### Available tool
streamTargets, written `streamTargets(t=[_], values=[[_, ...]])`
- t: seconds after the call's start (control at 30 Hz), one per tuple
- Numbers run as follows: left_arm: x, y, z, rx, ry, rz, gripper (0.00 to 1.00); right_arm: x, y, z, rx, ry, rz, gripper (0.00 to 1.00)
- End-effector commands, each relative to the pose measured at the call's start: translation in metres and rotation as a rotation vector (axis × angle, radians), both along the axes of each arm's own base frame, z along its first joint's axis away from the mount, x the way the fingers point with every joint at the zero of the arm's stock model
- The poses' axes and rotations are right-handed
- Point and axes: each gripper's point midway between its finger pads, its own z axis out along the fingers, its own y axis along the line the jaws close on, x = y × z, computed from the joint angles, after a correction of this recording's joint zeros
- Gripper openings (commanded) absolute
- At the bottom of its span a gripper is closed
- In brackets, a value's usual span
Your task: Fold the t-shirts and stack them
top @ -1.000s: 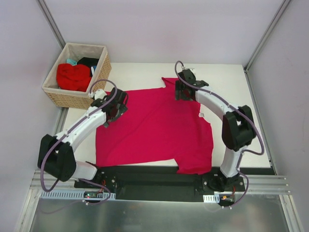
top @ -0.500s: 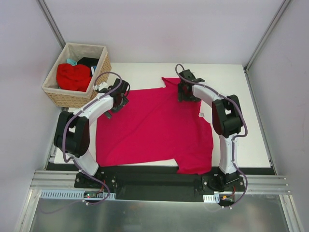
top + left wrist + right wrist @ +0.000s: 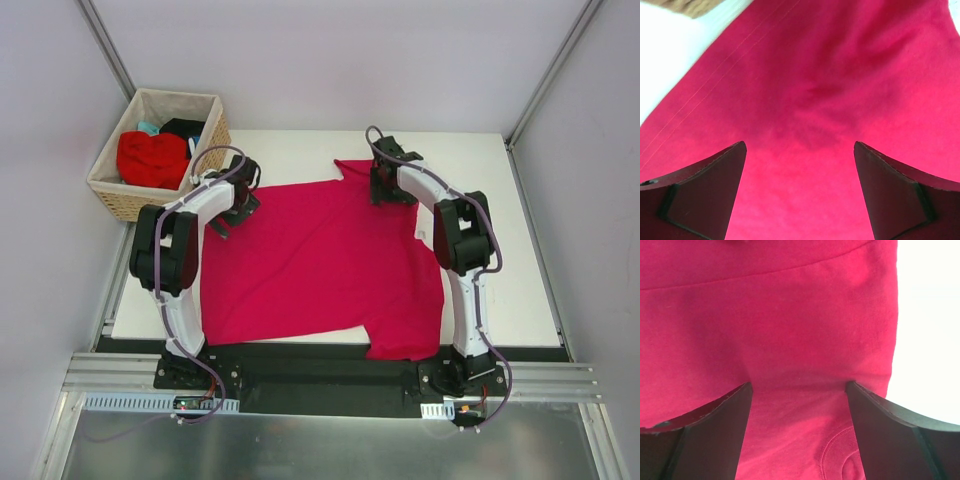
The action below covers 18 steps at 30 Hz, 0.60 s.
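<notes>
Top external: we see the crimson t-shirt (image 3: 320,265) spread on the table (image 3: 300,150), jaws hard to make out there. Left wrist: left gripper (image 3: 800,147) wide open, holding nothing, cloth right below. Right wrist: right gripper (image 3: 799,385) likewise, shirt runs off frame

Wide-spread gripper (image 3: 800,150) over crimson t-shirt (image 3: 815,75), perhaps touching.
</notes>
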Motion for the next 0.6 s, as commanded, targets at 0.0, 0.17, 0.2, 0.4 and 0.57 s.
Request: streamTargets(t=[0.0, 0.17, 0.2, 0.4, 0.57], values=[[0.023, -0.004, 0.004, -0.022, -0.017, -0.014, 0.89, 0.004, -0.016, 0.009, -0.034, 0.011, -0.034, 0.8], [0.047, -0.011, -0.004, -0.039, -0.015, -0.033, 0.89, 0.014, -0.029, 0.013, -0.04, 0.012, -0.075, 0.81], [0.058, -0.014, 0.002, -0.046, -0.038, -0.039, 0.89, 0.017, -0.031, 0.015, -0.041, 0.009, -0.079, 0.81], [0.098, -0.022, 0.011, -0.053, -0.092, -0.07, 0.88, 0.033, -0.048, 0.014, -0.045, 0.012, -0.12, 0.81], [0.119, -0.025, 0.008, -0.061, -0.104, -0.089, 0.88, 0.041, -0.05, 0.013, -0.027, 0.012, -0.127, 0.82]])
